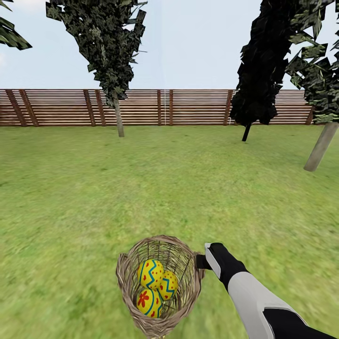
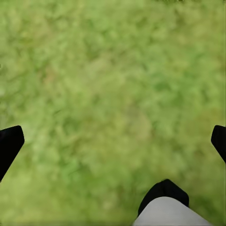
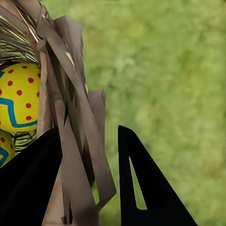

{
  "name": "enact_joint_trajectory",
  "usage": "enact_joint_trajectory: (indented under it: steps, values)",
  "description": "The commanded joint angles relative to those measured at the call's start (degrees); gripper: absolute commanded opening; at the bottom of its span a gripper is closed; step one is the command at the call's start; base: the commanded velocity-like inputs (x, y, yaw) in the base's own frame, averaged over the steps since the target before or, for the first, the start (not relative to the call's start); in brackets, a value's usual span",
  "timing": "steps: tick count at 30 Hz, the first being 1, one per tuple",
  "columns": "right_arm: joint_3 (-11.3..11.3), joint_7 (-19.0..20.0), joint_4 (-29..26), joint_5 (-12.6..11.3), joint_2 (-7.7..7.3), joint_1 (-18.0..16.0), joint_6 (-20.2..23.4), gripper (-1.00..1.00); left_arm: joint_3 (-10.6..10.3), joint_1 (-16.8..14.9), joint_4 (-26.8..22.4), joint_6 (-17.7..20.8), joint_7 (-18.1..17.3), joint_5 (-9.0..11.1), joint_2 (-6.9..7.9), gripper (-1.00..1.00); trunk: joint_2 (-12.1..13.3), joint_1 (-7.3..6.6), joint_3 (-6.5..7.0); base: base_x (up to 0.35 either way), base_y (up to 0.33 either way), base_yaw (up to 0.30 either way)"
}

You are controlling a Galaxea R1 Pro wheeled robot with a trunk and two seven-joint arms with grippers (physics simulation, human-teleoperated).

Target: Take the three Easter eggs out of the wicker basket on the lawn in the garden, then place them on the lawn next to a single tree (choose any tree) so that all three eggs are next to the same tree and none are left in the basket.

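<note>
The wicker basket (image 1: pixel 190 287) sits low in the head view with three Easter eggs inside. They are a blue-zigzag egg (image 1: pixel 150 273), a red-dotted egg (image 1: pixel 168 285) and a red-flower egg (image 1: pixel 148 302). My right gripper (image 1: pixel 200 261) is shut on the basket's right rim. In the right wrist view the woven wall (image 3: pixel 75 141) runs between the two black fingers (image 3: pixel 141 183), and a dotted egg (image 3: pixel 19 99) shows behind the twigs. My left gripper (image 2: pixel 113 141) is open over bare lawn (image 2: pixel 113 70), its fingertips (image 2: pixel 9 143) at the picture's sides.
The lawn (image 1: pixel 165 188) stretches to a brown slatted fence (image 1: pixel 141 107). A tree with a thick pale trunk (image 1: pixel 321 146) stands at the right and another pale-trunked tree (image 1: pixel 119 117) at the back left. A dark thin-stemmed columnar tree (image 1: pixel 256 70) is between them.
</note>
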Motion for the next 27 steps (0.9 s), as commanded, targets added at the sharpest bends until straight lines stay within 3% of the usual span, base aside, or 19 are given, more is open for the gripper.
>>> enact_joint_trajectory:
  steps: [1, 27]
  values:
    - [-0.48, -0.21, -0.10, -0.61, 0.08, -0.03, 0.14, -1.00, -0.16, 0.03, -0.05, -0.13, 0.22, 0.60, 0.03, 1.00, 0.39, -0.23, 0.14, 0.000, 0.000, 0.000]
    - [-0.48, 0.93, -0.01, -0.60, 0.13, -0.03, 0.13, -1.00, -0.23, 0.00, -0.02, -0.13, 0.27, 0.51, 0.03, 1.00, 10.81, -5.94, 4.81, 0.000, 0.000, 0.000]
